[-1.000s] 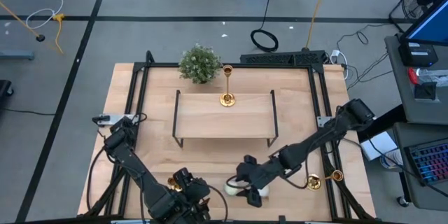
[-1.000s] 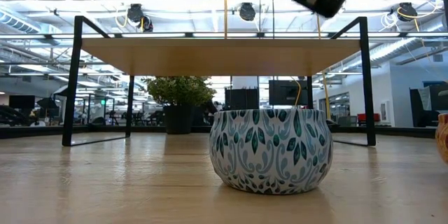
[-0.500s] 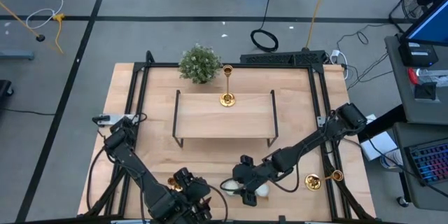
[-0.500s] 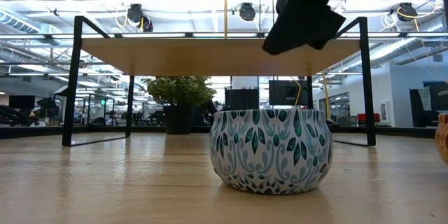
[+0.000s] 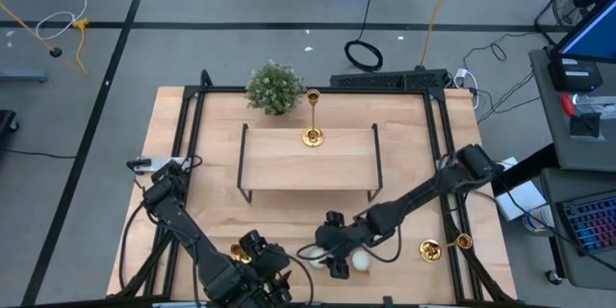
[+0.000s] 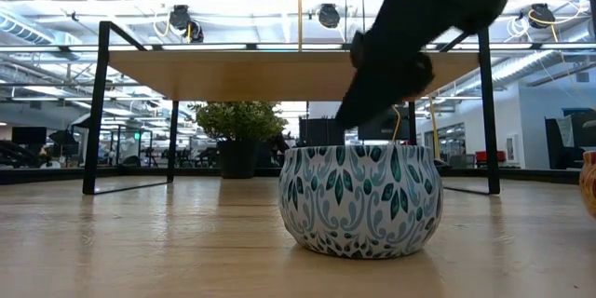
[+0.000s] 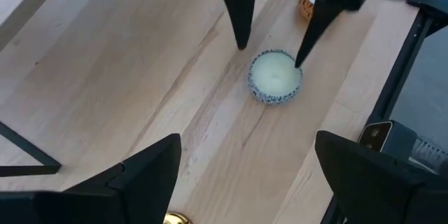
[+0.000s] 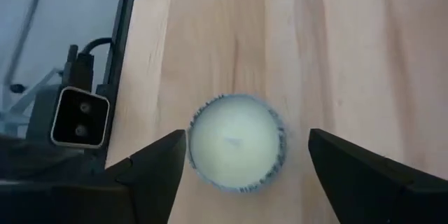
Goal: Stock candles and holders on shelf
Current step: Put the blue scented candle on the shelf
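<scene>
One gold holder (image 5: 312, 120) stands on the shelf (image 5: 308, 159), at its far edge. The right gripper (image 5: 325, 259) has dropped over the last second toward the candle (image 5: 316, 258) near the tabletop's front edge, its fingers (image 7: 240, 14) spread open and straddling it, ungrasped, so a pick-up looks imminent. That candle is a squat bowl patterned with teal leaves, filled with pale wax. The left gripper (image 7: 245, 182) waits open nearby.

The high view looks straight down on the whole table. The low view looks level, close to the blue-patterned round candle (image 6: 359, 200); both wrist views look down on it too.
</scene>
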You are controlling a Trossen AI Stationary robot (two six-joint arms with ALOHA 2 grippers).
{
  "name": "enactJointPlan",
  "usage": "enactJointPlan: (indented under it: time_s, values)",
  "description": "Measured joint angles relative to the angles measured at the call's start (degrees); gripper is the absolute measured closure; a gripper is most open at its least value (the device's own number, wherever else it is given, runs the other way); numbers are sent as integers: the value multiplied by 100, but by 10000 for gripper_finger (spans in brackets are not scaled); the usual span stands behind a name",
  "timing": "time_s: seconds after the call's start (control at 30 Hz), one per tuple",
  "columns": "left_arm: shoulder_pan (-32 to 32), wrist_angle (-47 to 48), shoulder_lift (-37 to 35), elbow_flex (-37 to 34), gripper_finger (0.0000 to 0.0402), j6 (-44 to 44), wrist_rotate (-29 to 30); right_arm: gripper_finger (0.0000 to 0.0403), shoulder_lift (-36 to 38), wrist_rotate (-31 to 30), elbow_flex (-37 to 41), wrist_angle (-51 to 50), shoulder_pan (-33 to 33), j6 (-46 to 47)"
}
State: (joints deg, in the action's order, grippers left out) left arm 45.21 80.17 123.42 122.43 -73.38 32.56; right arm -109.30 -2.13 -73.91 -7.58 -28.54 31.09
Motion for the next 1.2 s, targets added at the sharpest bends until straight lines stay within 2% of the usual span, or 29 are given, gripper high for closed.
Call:
enactJointPlan:
  time_s: [0.2, 0.43, 1.2]
  values:
    - [20, -36, 0, 0, 64, -41, -4, 81, -329, -33, -121, 45, -109, 104]
    - [63, -34, 0, 0, 64, -95, -17, 80, -326, -246, -151, 240, -152, 110]
    - [57, -34, 0, 0, 64, -186, 13, 80, -418, -259, -149, 223, -185, 188]
